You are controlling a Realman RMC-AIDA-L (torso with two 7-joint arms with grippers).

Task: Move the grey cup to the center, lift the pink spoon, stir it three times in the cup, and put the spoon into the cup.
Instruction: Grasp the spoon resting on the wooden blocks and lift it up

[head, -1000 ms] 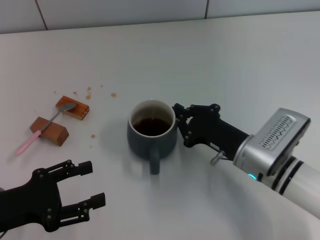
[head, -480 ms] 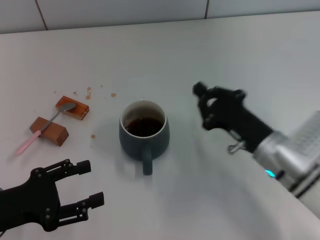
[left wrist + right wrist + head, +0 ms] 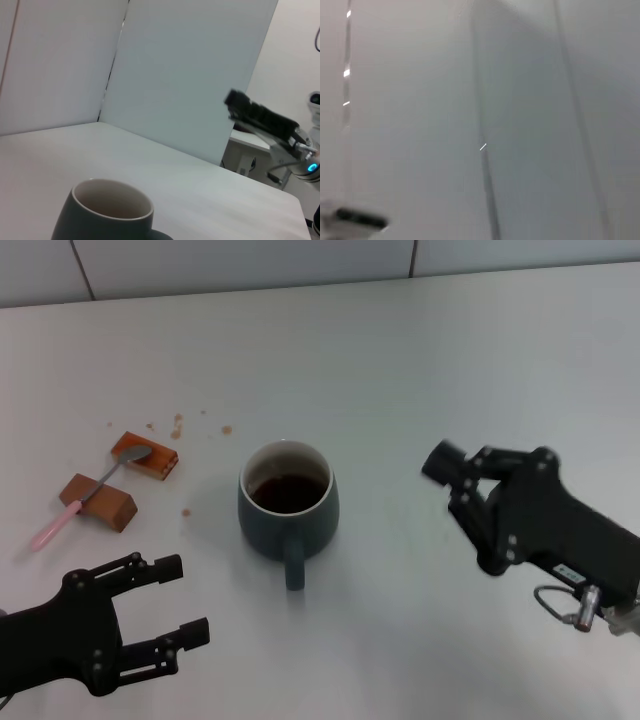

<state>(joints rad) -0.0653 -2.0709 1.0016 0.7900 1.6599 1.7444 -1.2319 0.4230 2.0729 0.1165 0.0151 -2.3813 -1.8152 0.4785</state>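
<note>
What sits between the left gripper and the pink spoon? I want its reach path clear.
In the head view, only bare table lies between the left gripper and the pink spoon, which rests across two brown blocks.

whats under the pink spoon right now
The pink spoon lies across two brown blocks, its bowl on the far one. Its pink handle end hangs past the near block over the table.

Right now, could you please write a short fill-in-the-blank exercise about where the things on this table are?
1. The grey cup holds dark ____ liquid.
2. The pink spoon lies across two brown ____.
3. The open ____ end effector is nearer to the spoon.
4. The right end effector holds ____.

Missing words: brown; blocks; left; nothing
</note>
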